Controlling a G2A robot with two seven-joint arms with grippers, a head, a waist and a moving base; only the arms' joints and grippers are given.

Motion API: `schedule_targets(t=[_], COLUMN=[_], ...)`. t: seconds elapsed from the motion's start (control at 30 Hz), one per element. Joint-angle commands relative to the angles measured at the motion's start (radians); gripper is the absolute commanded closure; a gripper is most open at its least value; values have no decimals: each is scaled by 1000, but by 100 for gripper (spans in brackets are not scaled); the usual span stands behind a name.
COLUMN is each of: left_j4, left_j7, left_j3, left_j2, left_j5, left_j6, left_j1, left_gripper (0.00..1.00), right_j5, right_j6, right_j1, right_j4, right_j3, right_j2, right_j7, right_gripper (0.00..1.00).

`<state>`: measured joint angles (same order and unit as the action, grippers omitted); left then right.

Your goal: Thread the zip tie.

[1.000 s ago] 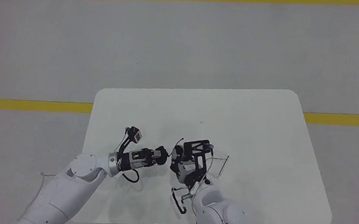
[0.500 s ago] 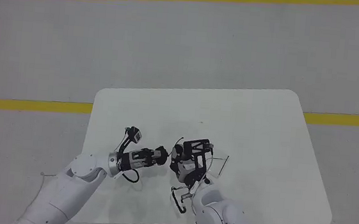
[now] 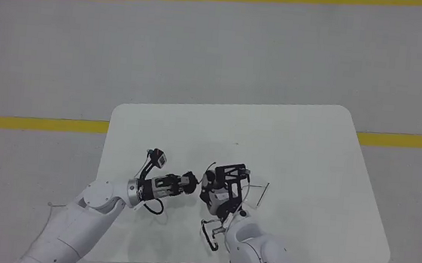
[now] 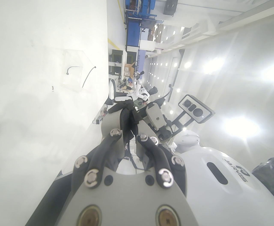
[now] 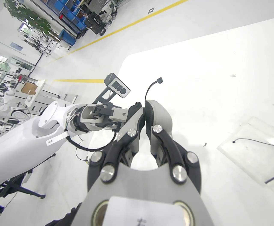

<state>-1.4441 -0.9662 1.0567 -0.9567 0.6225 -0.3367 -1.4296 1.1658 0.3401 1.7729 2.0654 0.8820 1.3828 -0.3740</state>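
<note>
A black zip tie (image 5: 147, 91) is clamped between the pads of my right gripper (image 5: 145, 111), which is shut on it. Its strap curves up past the fingertips and ends in the square head (image 5: 159, 80). From above, the strap (image 3: 211, 166) sticks out over the right gripper (image 3: 209, 181). My left gripper (image 3: 189, 181) faces it from the left, tips almost touching. The left gripper (image 4: 126, 105) has its pads pressed together, and I cannot see whether any strap lies between them. Both hover above the white table (image 3: 308, 147).
A clear flat tray (image 5: 246, 147) lies on the table to the right of the grippers, and it holds spare zip ties (image 5: 250, 140). The same tray (image 4: 72, 70) appears past the left gripper. The table's near edge (image 3: 313, 261) is close behind the arms.
</note>
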Motion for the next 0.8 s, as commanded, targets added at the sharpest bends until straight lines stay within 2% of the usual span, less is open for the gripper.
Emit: schedule_targets(t=[0.0, 0.77], left_j4=[0, 0], left_j7=[0, 0], left_j3=[0, 0], left_j2=[0, 0], left_j5=[0, 0], left_j6=[0, 0], left_j1=[0, 0], left_gripper=[100, 100], right_j5=[1, -10], right_j6=[0, 0], right_j1=[2, -1], right_j4=[3, -10], right_j3=[1, 1], right_j2=[-1, 4], right_j7=[3, 27], right_gripper=[100, 100])
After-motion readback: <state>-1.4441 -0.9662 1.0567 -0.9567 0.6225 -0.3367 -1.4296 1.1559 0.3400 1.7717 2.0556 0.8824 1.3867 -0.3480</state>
